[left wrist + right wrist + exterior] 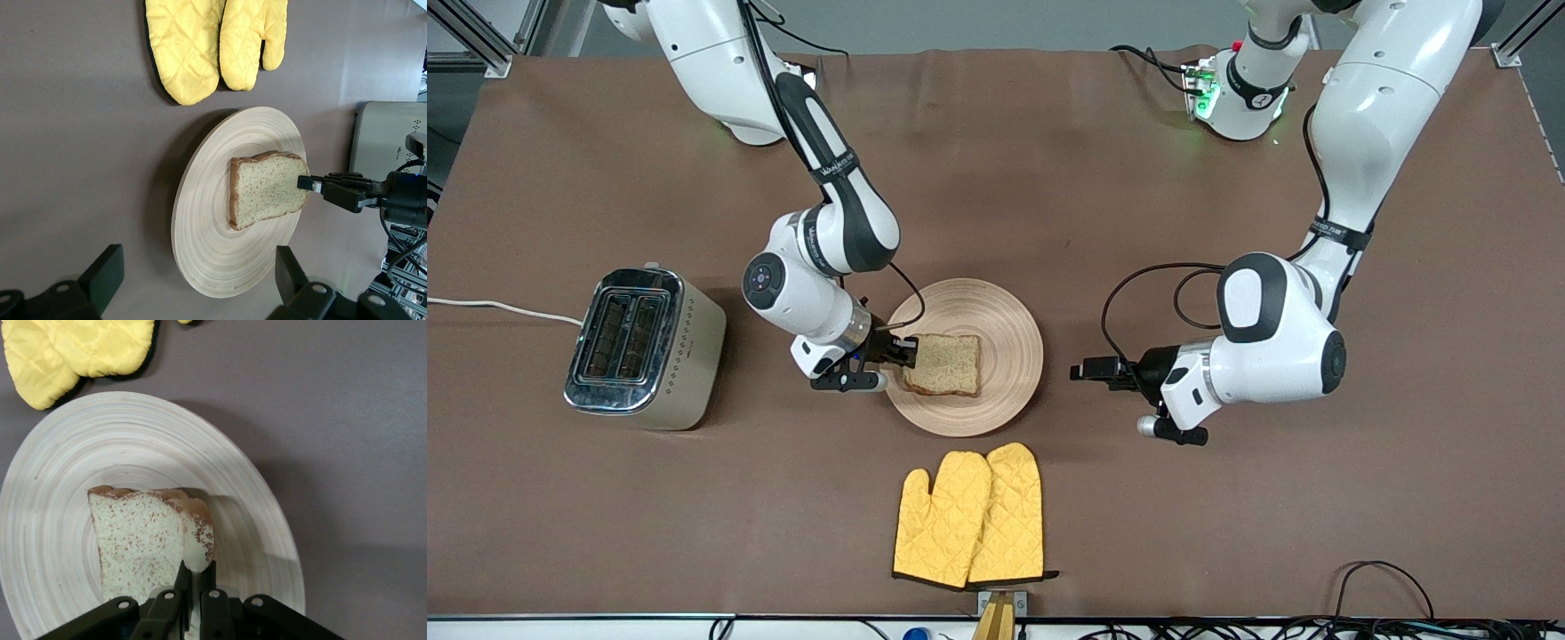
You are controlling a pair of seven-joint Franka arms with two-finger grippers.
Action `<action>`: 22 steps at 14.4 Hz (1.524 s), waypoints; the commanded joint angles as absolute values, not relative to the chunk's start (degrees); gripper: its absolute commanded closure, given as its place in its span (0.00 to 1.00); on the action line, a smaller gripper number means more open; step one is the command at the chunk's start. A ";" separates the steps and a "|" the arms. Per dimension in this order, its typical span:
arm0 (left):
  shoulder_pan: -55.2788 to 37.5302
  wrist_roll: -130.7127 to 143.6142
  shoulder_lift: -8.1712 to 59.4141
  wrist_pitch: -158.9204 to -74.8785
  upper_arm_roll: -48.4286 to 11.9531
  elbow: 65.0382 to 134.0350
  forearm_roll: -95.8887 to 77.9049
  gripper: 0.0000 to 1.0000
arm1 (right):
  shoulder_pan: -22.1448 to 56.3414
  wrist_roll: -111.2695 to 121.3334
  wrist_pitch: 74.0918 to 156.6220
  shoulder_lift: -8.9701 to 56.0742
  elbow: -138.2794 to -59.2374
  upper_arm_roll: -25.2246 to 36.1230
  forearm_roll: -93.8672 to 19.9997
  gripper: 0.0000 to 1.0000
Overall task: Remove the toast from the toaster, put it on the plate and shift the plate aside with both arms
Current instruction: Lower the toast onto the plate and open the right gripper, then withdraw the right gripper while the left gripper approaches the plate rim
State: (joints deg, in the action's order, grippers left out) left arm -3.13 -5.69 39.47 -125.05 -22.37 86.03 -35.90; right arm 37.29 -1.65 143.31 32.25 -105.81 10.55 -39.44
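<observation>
1. Two yellow oven mitts (969,517) are lying closest to the front camera, and nobody is touching them.
2. The plate (1009,356) is sitting just past the mitts, and the toast (944,364) is over it, maybe resting on it.
3. The right gripper (905,353) is pinching the toast's edge with its fingers squeezed tight.
4. The left gripper (1092,370) is waiting beside the plate with its fingers wide apart and holding nothing.
5. The toaster (640,348) is standing toward the right arm's end of the table, and it looks empty.
6. I think the toast step is almost done. Next, the right gripper needs to let go, and then both arms need to push the plate aside.
</observation>
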 commanded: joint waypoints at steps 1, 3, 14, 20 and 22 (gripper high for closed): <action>-3.08 -6.50 40.08 -124.72 -22.68 84.64 -37.26 0.00 | 35.25 1.41 140.99 30.94 -107.49 10.11 -41.04 0.99; -2.73 -6.59 39.90 -124.54 -22.68 84.81 -37.70 0.00 | 34.55 0.88 138.79 30.76 -107.40 10.11 -41.40 0.30; -2.28 -6.77 40.25 -124.54 -24.70 89.12 -38.50 0.00 | 32.18 -4.32 128.86 23.39 -106.43 11.51 -40.43 0.00; -5.00 -9.04 43.06 -128.48 -24.79 89.99 -41.55 0.10 | 25.41 -2.46 125.00 15.31 -106.35 13.09 -37.72 0.00; -5.88 -15.26 43.59 -132.96 -24.79 92.36 -47.17 0.12 | 25.31 -3.51 123.23 10.31 -106.78 15.54 -31.23 0.00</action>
